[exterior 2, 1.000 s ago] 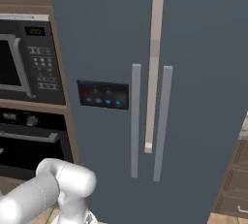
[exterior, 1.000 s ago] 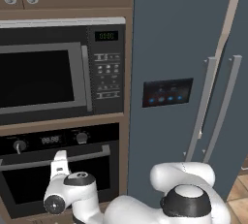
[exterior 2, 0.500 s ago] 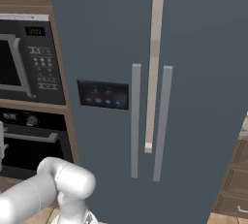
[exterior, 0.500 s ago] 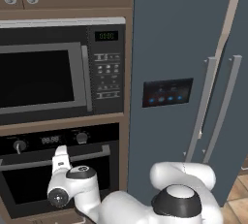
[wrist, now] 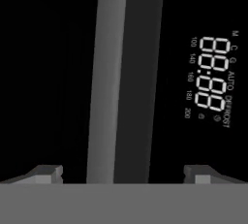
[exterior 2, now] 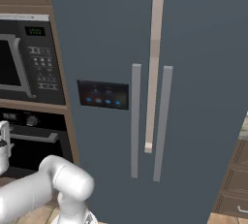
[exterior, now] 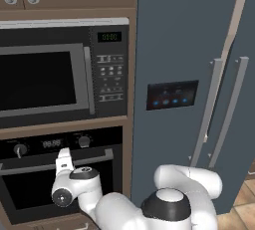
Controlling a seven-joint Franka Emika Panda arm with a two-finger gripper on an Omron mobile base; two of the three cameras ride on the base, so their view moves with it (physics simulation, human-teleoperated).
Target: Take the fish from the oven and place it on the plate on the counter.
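The black oven [exterior: 30, 194] sits below the microwave with its door closed, so the fish inside is hidden. My gripper [exterior: 63, 154] is right up at the oven's long silver bar handle [exterior: 102, 156]. In the hand view the handle [wrist: 107, 72] runs between my two spread fingertips, and the gripper [wrist: 123, 172] is open, with nothing gripped. The oven's digital display [wrist: 213, 80] glows beside the handle. From the right base view the gripper [exterior 2: 4, 132] is at the left edge before the oven [exterior 2: 36, 148]. The plate and the counter are out of view.
A silver-framed microwave [exterior: 45, 82] with a keypad is built in above the oven. A tall dark blue-grey fridge [exterior 2: 145, 97] with two vertical handles and a small panel stands to the right. Wooden drawers [exterior 2: 237, 179] show at the far right.
The hand has crept up and forward to the oven handle, and it has come into the left edge of the right base view. The oven door stays closed.
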